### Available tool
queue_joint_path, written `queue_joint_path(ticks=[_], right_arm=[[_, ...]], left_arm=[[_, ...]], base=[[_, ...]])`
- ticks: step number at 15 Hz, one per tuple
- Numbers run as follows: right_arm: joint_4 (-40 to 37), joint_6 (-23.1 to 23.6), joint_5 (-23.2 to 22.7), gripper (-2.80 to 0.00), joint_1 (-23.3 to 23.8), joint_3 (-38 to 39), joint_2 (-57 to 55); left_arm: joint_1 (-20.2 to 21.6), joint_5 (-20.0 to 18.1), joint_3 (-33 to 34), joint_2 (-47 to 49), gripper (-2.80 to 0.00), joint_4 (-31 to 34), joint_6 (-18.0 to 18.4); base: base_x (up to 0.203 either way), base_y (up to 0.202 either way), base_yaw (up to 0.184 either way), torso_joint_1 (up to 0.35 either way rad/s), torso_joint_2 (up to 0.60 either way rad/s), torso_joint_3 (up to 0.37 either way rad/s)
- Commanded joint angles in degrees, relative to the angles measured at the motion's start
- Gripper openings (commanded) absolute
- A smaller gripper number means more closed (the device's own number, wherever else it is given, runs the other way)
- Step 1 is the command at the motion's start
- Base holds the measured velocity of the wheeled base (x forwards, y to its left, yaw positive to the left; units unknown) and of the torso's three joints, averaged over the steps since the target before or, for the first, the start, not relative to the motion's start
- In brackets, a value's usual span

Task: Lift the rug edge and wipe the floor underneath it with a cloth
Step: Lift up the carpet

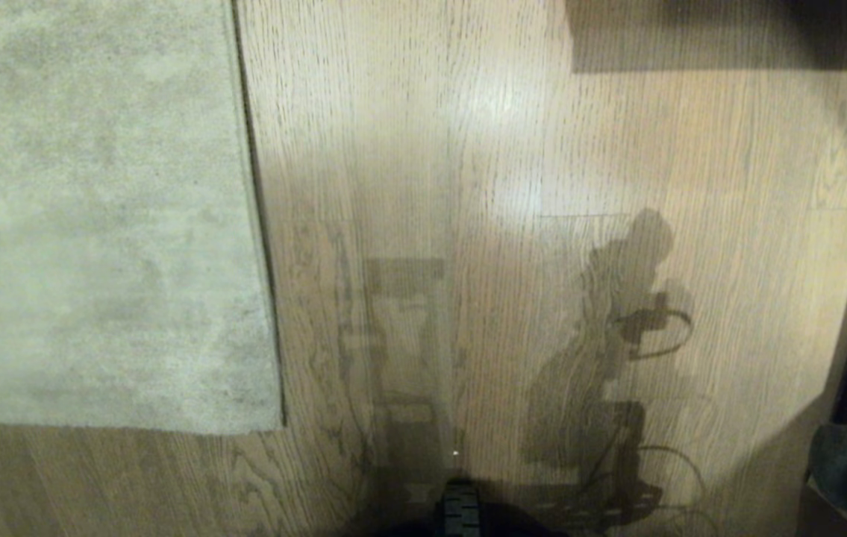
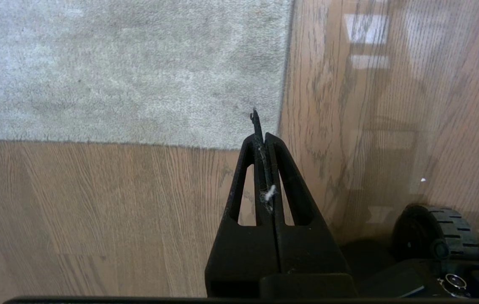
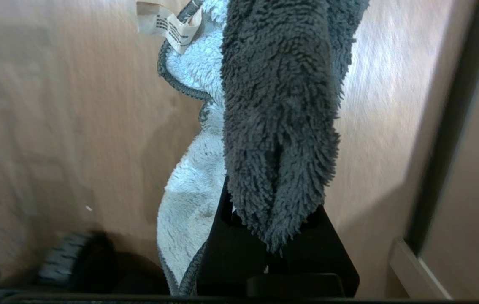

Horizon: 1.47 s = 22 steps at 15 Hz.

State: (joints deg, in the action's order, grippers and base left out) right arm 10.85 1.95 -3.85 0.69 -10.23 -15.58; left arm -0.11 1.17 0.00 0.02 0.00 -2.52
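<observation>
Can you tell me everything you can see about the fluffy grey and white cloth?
The fluffy cloth, dark grey on one side and pale bluish-white on the other, looks like soft, shaggy microfibre with a dark stitched hem. A small paper-like printed tag sticks out near one corner. It is folded and drapes over the black right gripper, whose shut jaws pinch it. It hangs above the glossy light brown wood floor, not spread out.

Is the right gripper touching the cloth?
Touching. The right wrist view shows the right gripper shut on the cloth, which drapes over its fingers.
</observation>
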Motion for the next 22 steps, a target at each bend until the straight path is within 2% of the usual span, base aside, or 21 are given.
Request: queue_joint_path(ticks=[1, 5, 10, 15, 22], right_arm=[[0.9, 0.7, 1.9, -2.80, -2.1, 4.3, 3.1], [3.2, 1.2, 2.0, -2.80, -0.5, 10.2, 7.1], [-3.5, 1.1, 1.7, -2.80, -0.5, 10.2, 14.8], [-9.9, 1.5, 3.1, -2.80, -0.5, 10.2, 15.6], [-10.1, 0.9, 3.1, -2.80, -0.5, 10.2, 15.6]], left_arm=[[0.0, 0.0, 0.0, 0.0, -2.80, 0.0, 0.0], [0.0, 0.0, 0.0, 0.0, -2.80, 0.0, 0.0], [0.0, 0.0, 0.0, 0.0, -2.80, 0.0, 0.0], [0.0, 0.0, 0.0, 0.0, -2.80, 0.0, 0.0], [0.0, 0.1, 0.0, 0.0, -2.80, 0.0, 0.0]], base=[[0.000, 0.000, 0.000, 0.000, 0.00, 0.000], [0.000, 0.000, 0.000, 0.000, 0.00, 0.000], [0.000, 0.000, 0.000, 0.000, 0.00, 0.000], [0.000, 0.000, 0.000, 0.000, 0.00, 0.000], [0.000, 0.000, 0.000, 0.000, 0.00, 0.000]])
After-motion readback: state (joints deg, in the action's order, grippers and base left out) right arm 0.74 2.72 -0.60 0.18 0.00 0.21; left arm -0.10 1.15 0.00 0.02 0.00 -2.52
